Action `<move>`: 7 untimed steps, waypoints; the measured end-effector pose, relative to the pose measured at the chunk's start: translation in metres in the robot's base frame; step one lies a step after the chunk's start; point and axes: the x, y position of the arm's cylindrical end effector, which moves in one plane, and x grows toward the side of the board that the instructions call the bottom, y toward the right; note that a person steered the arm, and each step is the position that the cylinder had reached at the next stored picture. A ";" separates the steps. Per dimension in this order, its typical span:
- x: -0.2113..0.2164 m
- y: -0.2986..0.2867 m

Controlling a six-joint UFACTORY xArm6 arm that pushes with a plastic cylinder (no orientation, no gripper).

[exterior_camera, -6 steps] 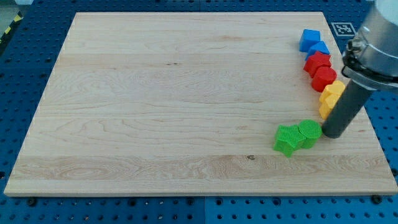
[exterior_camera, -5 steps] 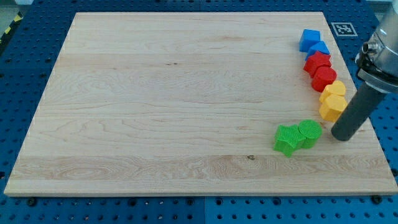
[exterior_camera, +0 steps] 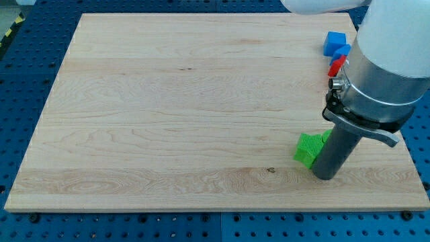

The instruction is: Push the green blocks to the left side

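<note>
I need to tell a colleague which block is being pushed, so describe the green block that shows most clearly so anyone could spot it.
Start at the wooden board and go to its lower part on the view's right, where the dark rod comes down. The green block sits just to the view's left of my tip. It is the only fully visible green piece, with a ridged top; a second green block shows only as a sliver behind the rod.

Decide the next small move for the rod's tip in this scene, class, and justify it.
Probably sweep my tip toward the view's left. It sits at the lower right edge of the green blocks, which lie near the wooden board's right side, partly hidden behind the rod. Whether it touches them is unclear.
</note>
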 end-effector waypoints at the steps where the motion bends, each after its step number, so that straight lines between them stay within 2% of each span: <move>1: -0.001 -0.018; 6: -0.018 -0.022; 7: -0.001 -0.012</move>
